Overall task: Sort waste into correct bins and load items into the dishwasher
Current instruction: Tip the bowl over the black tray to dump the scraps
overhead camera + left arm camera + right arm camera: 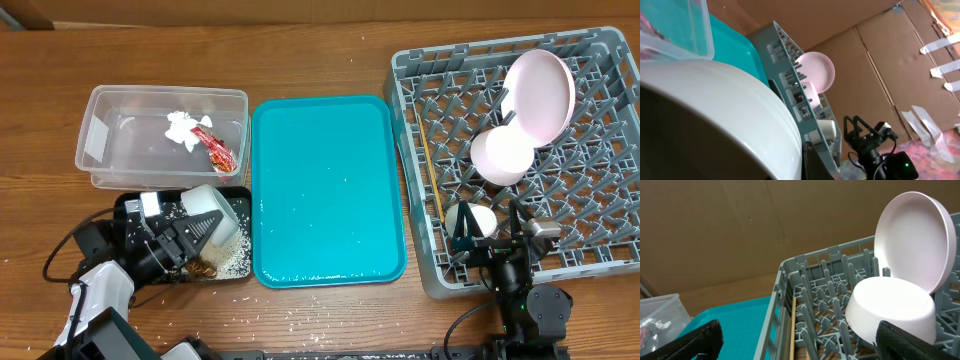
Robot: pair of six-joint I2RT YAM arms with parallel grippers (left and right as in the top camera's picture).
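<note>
Clamping small pale bowl (207,200) over black tray (241,198) — left gripper (203,226).

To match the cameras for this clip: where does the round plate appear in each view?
Overhead: plate on edge, upper right, in the grey rack.
Left wrist: plate small, just above centre, over the rack.
Right wrist: plate large, upper right.
Shared landmark: the upturned bowl directly beside it, in all three.

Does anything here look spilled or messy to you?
Yes. Rice-like scraps lie scattered inside the black tray, and pale specks dot the teal tray.
</note>
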